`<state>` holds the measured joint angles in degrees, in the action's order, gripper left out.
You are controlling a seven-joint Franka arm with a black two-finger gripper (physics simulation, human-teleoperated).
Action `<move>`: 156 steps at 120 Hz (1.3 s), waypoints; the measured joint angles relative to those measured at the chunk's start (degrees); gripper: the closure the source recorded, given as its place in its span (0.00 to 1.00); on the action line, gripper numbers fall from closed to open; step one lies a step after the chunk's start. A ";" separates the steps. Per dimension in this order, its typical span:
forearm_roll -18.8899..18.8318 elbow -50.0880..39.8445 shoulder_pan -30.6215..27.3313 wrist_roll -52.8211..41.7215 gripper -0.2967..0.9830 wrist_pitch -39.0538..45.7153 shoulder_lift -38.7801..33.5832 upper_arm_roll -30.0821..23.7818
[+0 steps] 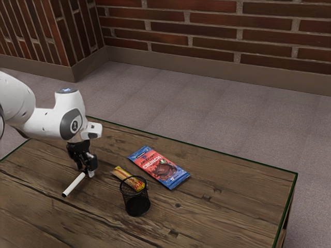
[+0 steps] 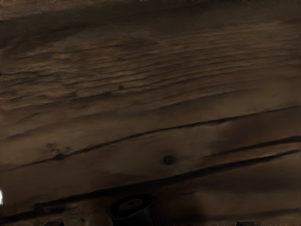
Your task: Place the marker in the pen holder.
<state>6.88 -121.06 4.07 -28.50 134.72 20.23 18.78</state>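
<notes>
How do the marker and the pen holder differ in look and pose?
The marker is mostly white, while the pen holder is black. The marker is a slim stick; the pen holder is a wider, open-topped mesh cup. The marker isn't upright, but the pen holder is. Both are rounded.

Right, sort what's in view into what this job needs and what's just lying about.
For the job:
white marker
black mesh pen holder
pincer, at one end of the marker

Just lying about:
red and blue Crunch packet
small yellow and red packet, by the pen holder
</notes>
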 joint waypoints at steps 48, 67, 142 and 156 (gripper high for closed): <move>0.27 -0.48 -0.02 -2.16 0.67 1.57 -0.08 0.05; 0.12 -0.50 0.16 -2.42 0.81 1.85 -0.57 0.05; 5.35 -9.82 22.31 1.25 0.84 2.42 -32.32 -4.23; 6.31 -14.99 24.45 1.76 0.84 6.54 -36.73 -4.64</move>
<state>13.19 -136.06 28.52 -26.74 141.25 -16.50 14.15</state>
